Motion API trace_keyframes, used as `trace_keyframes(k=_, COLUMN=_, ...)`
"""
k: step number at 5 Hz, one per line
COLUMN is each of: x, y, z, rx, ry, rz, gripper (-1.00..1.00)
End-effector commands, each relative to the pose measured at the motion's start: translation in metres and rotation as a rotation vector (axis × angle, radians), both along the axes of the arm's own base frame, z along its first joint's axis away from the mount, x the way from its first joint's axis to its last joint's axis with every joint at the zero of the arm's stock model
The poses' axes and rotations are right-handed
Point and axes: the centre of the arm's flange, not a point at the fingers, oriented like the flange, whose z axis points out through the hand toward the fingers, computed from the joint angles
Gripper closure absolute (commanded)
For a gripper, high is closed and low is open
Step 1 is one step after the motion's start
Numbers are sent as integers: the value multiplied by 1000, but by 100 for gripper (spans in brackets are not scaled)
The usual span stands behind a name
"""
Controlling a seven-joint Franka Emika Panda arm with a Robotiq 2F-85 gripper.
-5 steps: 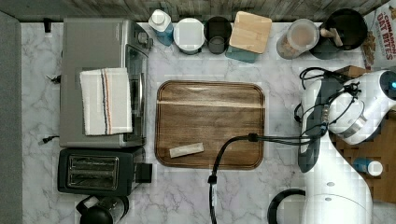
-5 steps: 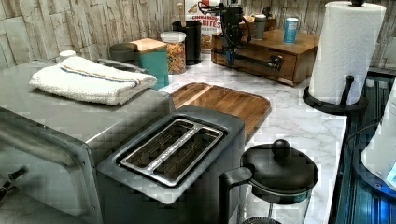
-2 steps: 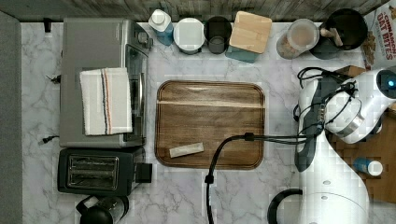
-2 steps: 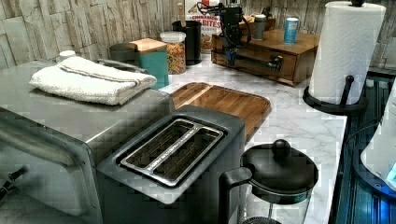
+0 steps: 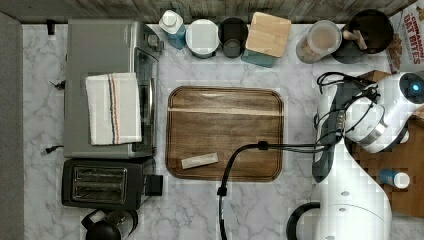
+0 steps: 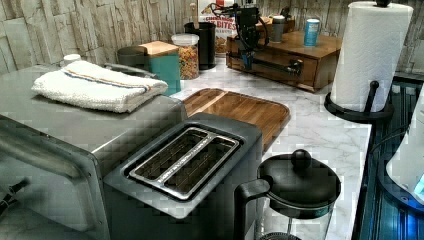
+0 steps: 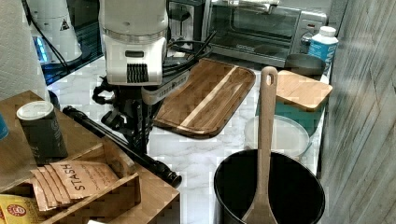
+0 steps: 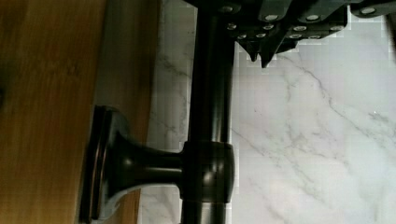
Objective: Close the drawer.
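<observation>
**A:** Where's the drawer (image 7: 116, 198) right now?

**B:** Right view, lower left of the frame, closest to the camera. It's shut and you can see the Stash tea bags (image 7: 74, 179) sitting in an open tray on top of the box. Its dark bar handle (image 7: 159, 168) runs diagonally up toward the left edge.

**A:** And the gripper (image 7: 137, 140)?

**B:** Right behind it, left of centre, hanging down onto that handle. In the wrist view the fingertips (image 8: 254, 53) are pressed together with nothing between them, sitting right beside the bar, not around it.

**A:** What's further back?

**B:** The black pot (image 7: 299, 196) with a wooden spoon (image 7: 266, 130) is at lower right. The dark wooden tray (image 7: 210, 93) lies mid-frame on the marble, and the toaster oven (image 7: 261, 28) sits along the top edge.
</observation>
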Motion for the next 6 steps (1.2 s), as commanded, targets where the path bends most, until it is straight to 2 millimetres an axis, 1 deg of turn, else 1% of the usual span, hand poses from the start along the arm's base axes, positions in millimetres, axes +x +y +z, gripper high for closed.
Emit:
trace_keyframes(k=1, x=-112, y=-153, z=78, rx=-152, ry=-56, rz=-323, gripper=100)
trace_keyframes(k=6, x=-112, y=-153, z=78, rx=-152, ry=-56, rz=-323, gripper=100)
